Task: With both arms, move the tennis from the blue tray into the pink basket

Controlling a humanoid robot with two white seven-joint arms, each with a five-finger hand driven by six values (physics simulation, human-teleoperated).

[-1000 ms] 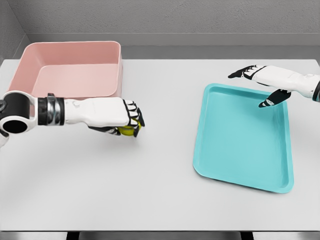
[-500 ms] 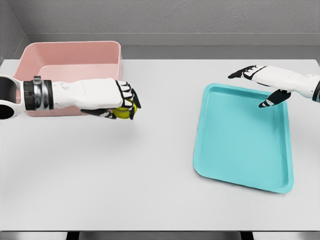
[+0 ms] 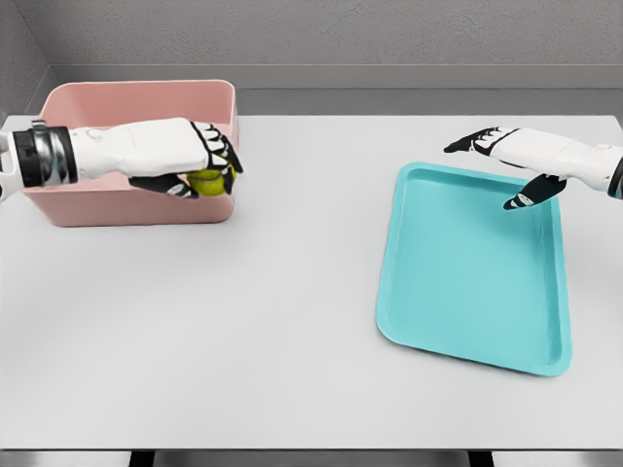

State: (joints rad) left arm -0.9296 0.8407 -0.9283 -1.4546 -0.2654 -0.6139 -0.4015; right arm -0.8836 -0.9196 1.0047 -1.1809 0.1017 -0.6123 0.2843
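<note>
- One tennis ball (image 3: pixel 206 182), yellow-green, sits clasped in the left hand (image 3: pixel 200 165) at the upper left of the frame, against the right end of the pink basket (image 3: pixel 136 97)
- Across the last second that hand has carried the ball up and leftward, from over bare table (image 3: pixel 292 321) in front of the basket to the basket's front right corner; the grip has not loosened on the way
- Whether the ball is already past the near wall or just in front of it cannot be told from this single view; the hand overlaps the wall's top edge
- Judged from that, the transfer is nearly finished: what remains is a little more travel over the basket's hollow, then letting go
- Blue tray (image 3: pixel 467 336) on the right of the frame holds nothing
- Right hand (image 3: pixel 511 161) hovers over the tray's upper right corner, fingers spread and gripping nothing, unmoved throughout
</note>
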